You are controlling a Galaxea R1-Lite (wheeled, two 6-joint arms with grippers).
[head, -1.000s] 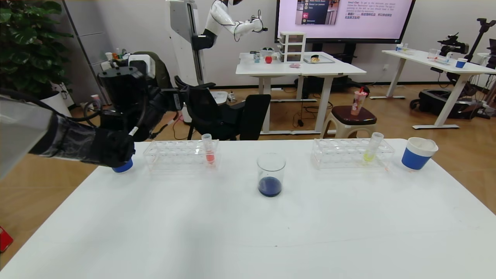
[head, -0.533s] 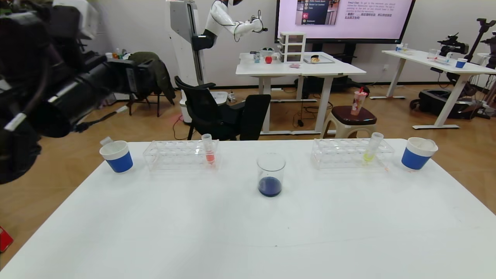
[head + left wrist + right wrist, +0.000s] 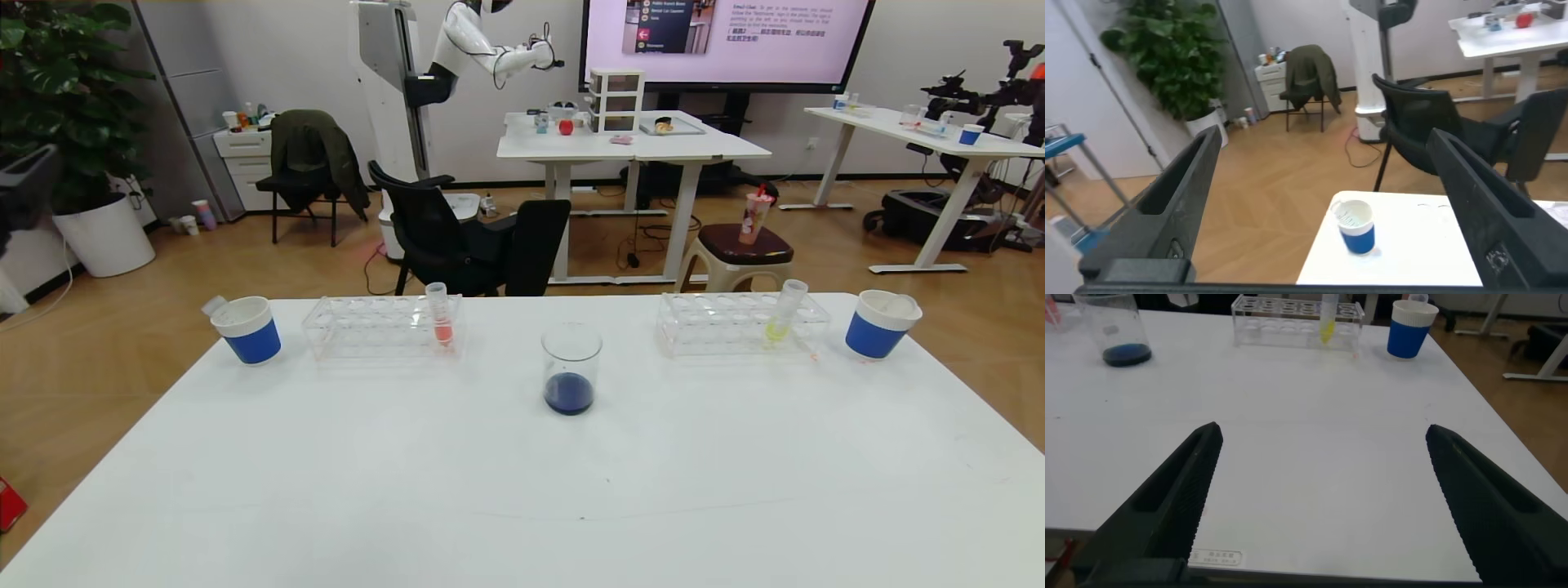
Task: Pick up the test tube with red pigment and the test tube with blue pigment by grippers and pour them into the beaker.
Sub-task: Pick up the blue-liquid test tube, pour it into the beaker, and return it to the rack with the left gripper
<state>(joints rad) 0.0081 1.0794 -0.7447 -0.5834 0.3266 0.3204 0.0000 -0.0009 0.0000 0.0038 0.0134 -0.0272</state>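
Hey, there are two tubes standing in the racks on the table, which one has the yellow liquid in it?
The tube in the right-hand rack, beside the right blue cup: yellow-liquid tube. The tube in the left rack holds salmon-pink liquid.

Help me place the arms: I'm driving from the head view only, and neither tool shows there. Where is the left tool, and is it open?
Observer: The left tool is open and empty, raised out by the table's left side, with the left blue cup below and ahead of it.
Operator: And the right one?
Observer: The right tool is open and empty too, above bare table on the robot's right.
Operator: What does it face?
Observer: The rack holding the yellow tube, with the beaker farther toward the robot's left.
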